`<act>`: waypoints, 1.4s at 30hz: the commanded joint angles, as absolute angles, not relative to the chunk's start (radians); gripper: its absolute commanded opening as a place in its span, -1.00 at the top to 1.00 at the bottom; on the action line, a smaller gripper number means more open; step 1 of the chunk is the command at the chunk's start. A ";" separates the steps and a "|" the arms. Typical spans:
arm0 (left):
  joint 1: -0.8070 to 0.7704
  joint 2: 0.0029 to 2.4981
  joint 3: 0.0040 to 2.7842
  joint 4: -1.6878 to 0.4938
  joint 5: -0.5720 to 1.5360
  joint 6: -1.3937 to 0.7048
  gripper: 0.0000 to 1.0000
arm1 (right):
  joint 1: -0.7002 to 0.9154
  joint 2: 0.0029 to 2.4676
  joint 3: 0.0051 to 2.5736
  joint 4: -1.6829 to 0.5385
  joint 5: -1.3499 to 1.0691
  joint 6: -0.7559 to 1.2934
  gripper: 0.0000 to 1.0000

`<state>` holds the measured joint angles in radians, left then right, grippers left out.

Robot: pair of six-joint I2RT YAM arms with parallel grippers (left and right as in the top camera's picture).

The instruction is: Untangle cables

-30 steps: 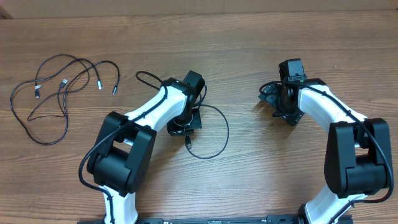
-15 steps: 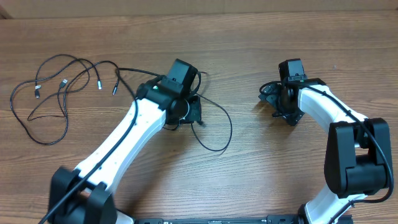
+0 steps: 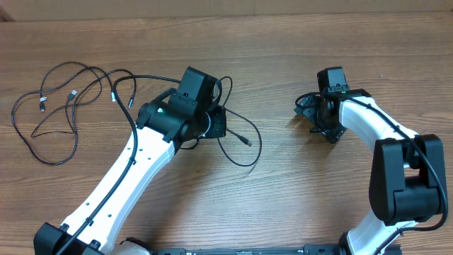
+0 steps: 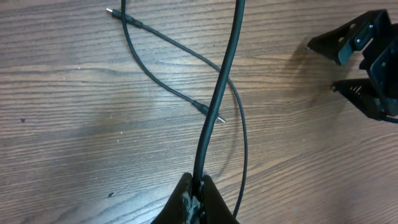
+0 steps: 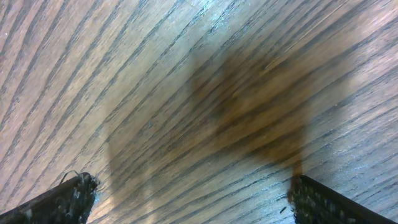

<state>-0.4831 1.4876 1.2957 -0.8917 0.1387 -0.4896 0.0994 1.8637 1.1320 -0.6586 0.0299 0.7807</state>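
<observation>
brown wood-grain tabletop (image 3: pixel 297 205) fills every view. left gripper (image 4: pixel 198 185) clamped on one thin black cable (image 4: pixel 219 93), which loops mid-table. other thin black cables (image 3: pixel 49 106) lie loose at far left. right gripper (image 5: pixel 193 196) fingers spread wide over bare wood.

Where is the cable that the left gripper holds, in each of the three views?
Overhead: the held cable loops right of the left gripper.
Left wrist: it rises from the shut jaws at bottom centre to the top edge.
Right wrist: not in it.
Shared landmark: the right gripper.
</observation>
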 commanded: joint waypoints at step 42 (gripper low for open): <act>-0.518 1.708 1.296 -0.769 0.045 -0.633 0.02 | 0.099 1.891 1.112 -0.660 0.028 0.777 -1.00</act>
<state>-0.5034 1.6890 1.2957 -0.7937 0.0544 -0.6003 0.0998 1.8637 1.1320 -0.6582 0.0299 0.7807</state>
